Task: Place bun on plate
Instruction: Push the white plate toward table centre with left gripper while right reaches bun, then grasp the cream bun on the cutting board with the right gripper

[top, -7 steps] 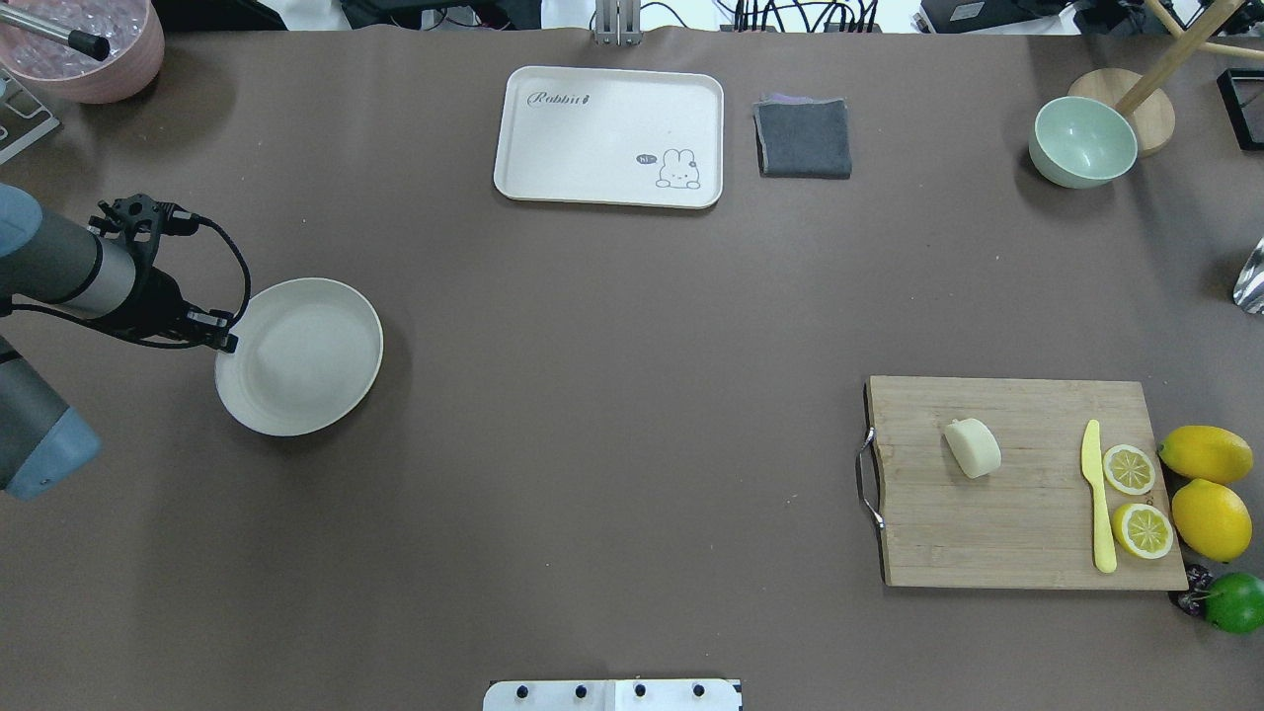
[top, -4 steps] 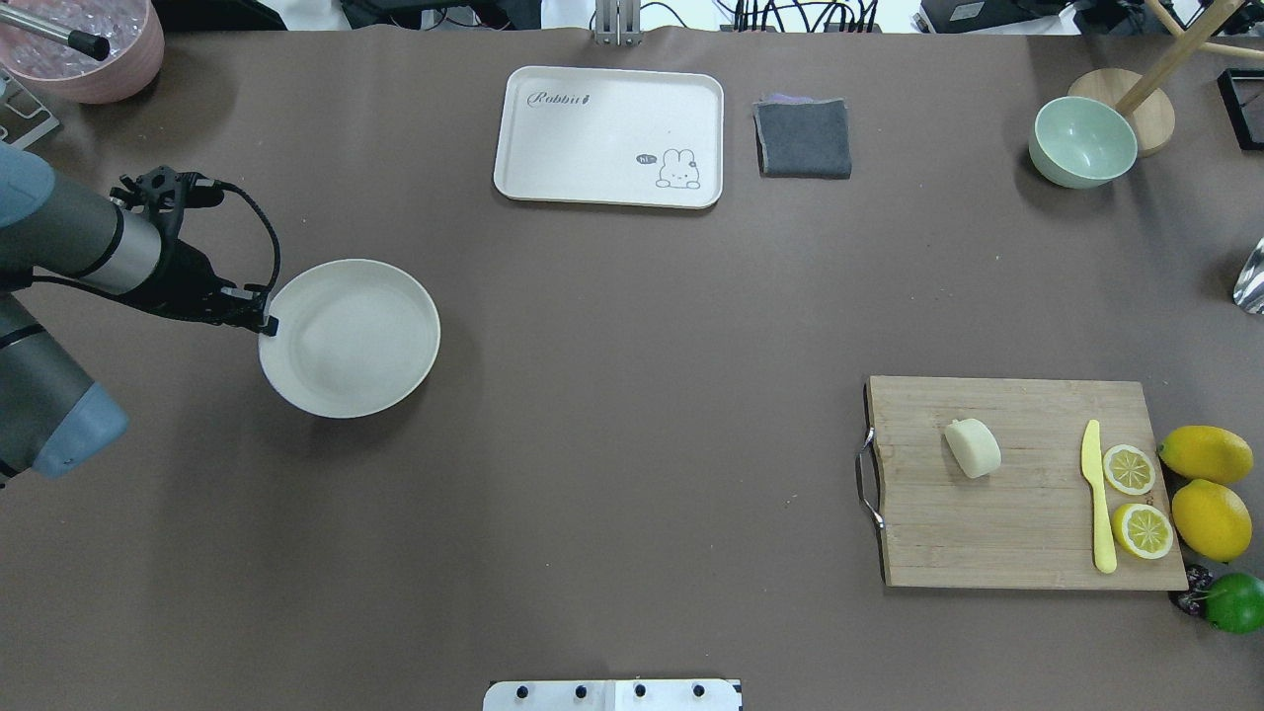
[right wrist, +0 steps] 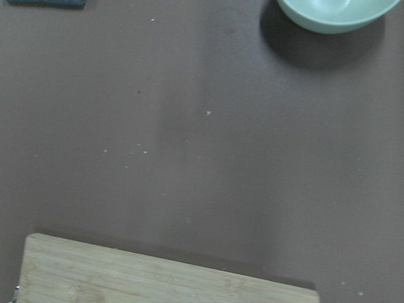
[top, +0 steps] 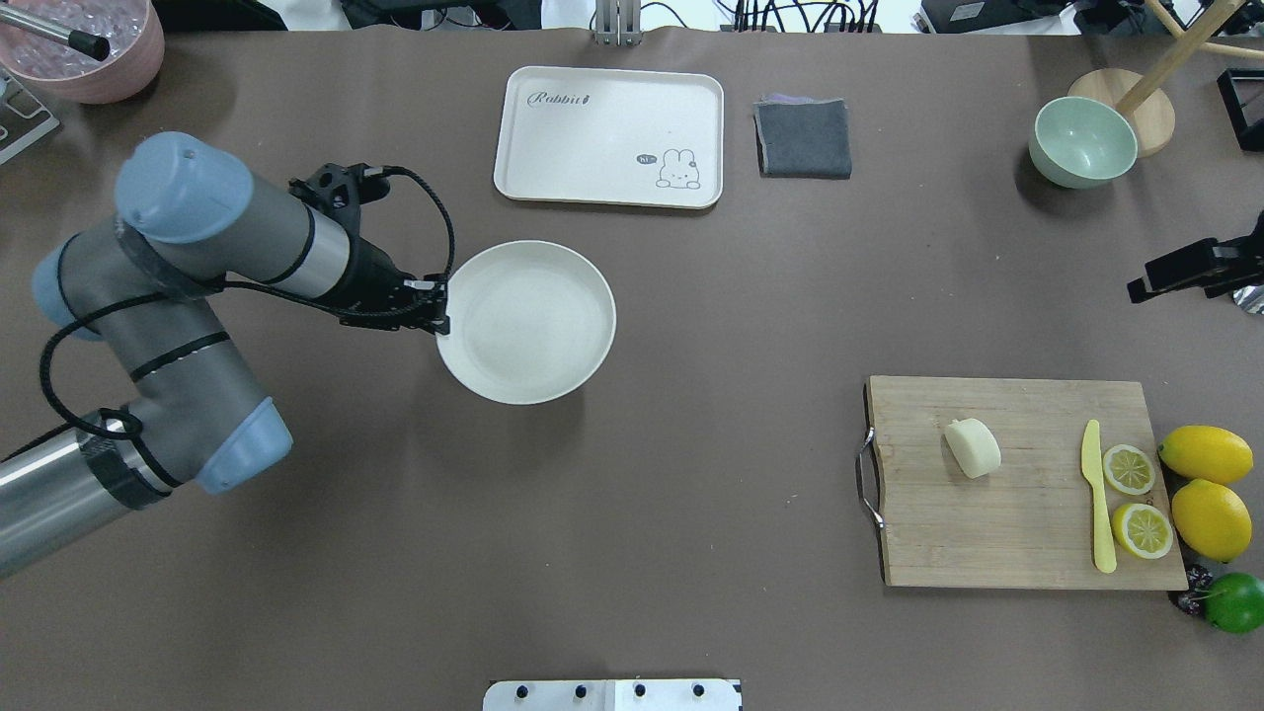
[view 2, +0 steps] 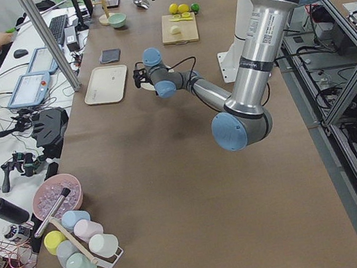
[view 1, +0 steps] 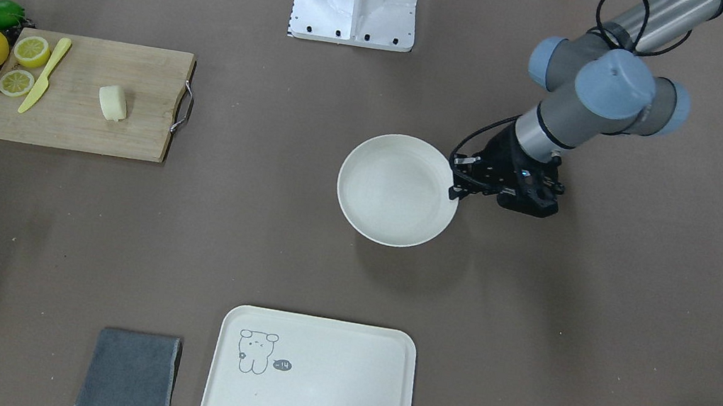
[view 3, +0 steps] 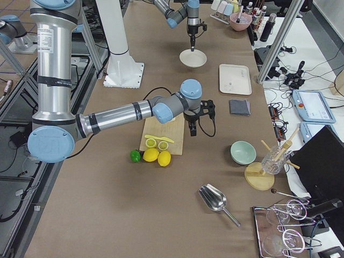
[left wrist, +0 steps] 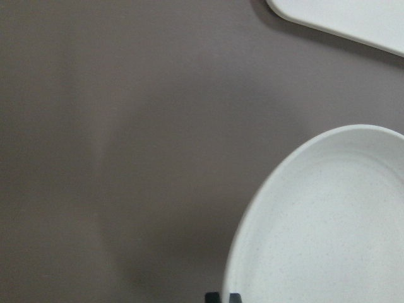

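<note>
The bun (top: pixel 973 447), a small pale cream block, lies on the wooden cutting board (top: pixel 1017 513) at the right, also seen in the front-facing view (view 1: pixel 112 103). The round off-white plate (top: pixel 526 321) sits near the table's middle, below the tray; its inside is bare. My left gripper (top: pixel 441 320) is shut on the plate's left rim, and the left wrist view shows that rim (left wrist: pixel 252 214) just above the fingertips. My right gripper (top: pixel 1141 288) comes in at the right edge, above the board and clear of the bun; it is open.
A cream tray (top: pixel 609 136) and a grey cloth (top: pixel 803 138) lie at the back. A pale green bowl (top: pixel 1082 141) stands back right. On the board are a yellow knife (top: pixel 1096 494) and two lemon halves (top: pixel 1128 469); whole lemons (top: pixel 1207 454) and a lime (top: pixel 1234 602) lie beside it.
My left arm has carried the plate to the right, from the table's left side to near its middle. The right gripper has come into view at the right edge.
</note>
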You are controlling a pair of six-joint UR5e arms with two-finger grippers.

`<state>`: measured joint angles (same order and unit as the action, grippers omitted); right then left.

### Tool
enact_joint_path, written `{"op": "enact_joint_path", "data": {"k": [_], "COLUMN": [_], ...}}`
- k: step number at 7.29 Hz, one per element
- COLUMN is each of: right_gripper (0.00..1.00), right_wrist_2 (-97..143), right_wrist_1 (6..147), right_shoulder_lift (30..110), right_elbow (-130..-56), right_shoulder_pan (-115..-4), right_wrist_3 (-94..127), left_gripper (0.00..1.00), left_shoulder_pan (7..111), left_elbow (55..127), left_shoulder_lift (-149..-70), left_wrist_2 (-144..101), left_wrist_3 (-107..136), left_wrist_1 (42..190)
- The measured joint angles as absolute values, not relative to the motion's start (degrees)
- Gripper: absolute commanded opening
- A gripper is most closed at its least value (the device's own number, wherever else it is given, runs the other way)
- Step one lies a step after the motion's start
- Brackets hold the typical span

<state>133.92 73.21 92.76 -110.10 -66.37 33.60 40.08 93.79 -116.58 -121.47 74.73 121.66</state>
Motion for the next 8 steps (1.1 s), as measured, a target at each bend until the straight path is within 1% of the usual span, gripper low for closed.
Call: {"op": "enact_joint_path", "data": {"k": [2,3,5,7,8], "right_gripper": [0.99,0.99,0.99,0.98,0.95], "right_wrist_2": [130.88,129.14,126.54,123.71,122.86], "right_wrist_1": [73.21,73.21,73.23,73.33,73.34], "right_shoulder_lift": [91.53,90.66,90.00,89.75,89.41], "right_elbow": [-113.40,-113.82,-113.57,-112.09,-111.13], "right_shoulder_pan": [-59.71,-56.18,-50.08,-45.28,-43.45], "right_wrist_3": [41.13,43.63,45.33,45.51,45.52], "left_gripper": [0.00,0.00,0.00,0.00,0.83], "left_shoulder_pan": [34.37,32.60,30.42,29.34,29.12], "left_elbow": [93.14,92.12,88.93,87.28,87.08], "left_shoulder_lift": [-121.30,-122.86,-125.55,-126.84,-127.05], "left_wrist_2": [-116.16,-114.27,-111.40,-109.78,-109.60], "left_wrist_3": [76.61,77.04,77.67,78.02,78.35], "left_wrist_1": [118.01,117.51,117.73,117.99,118.02]}}
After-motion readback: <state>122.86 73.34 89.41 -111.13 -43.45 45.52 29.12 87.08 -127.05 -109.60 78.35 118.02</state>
